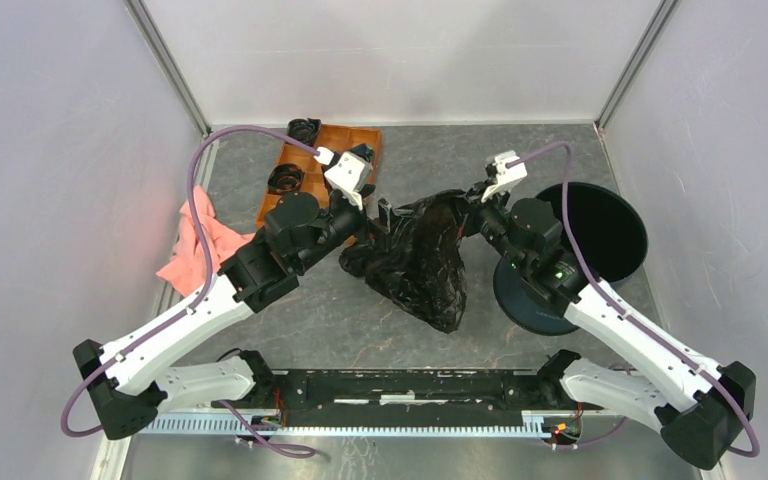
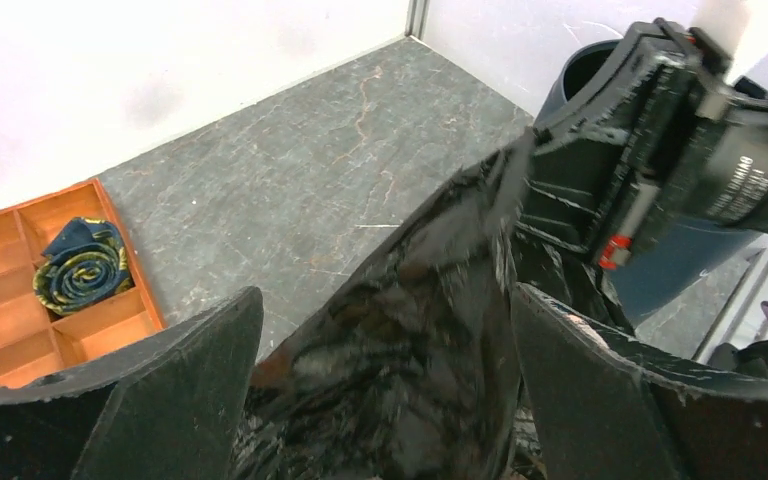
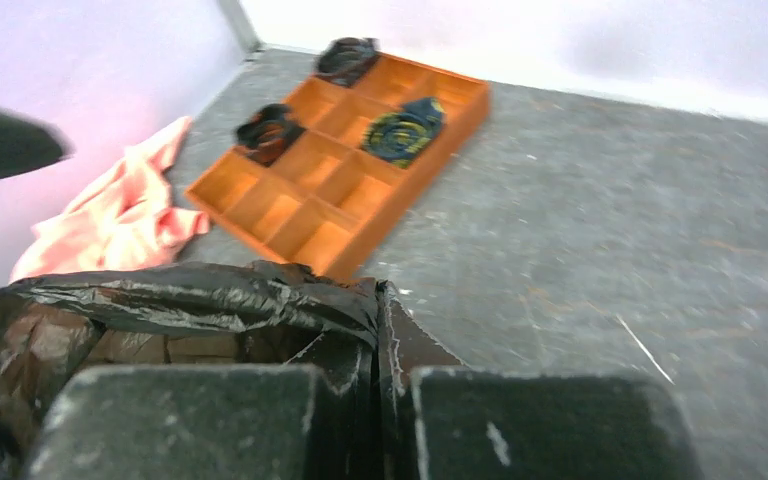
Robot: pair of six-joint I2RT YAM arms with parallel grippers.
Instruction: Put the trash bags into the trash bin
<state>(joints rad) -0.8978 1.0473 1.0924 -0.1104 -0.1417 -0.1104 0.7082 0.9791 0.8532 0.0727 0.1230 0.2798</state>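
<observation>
One bag [image 1: 425, 255], one bin [image 1: 605, 225], three rolls [image 3: 400, 132] [image 3: 268, 130] [image 3: 348, 58]

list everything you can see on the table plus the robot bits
trash bag: 1, glossy black, table centre between the arms
trash bin: 1, dark navy, right side by the right arm
compartment tray: 1, orange, far left
spiral rolls: 3, one navy and yellow inside the tray, two black at its left rim
cloth: 1, pink, left edge
table: 1, grey, stone look
left fingers: 2, black, open, bag between them
right fingers: 2, black, shut on the bag's film
</observation>
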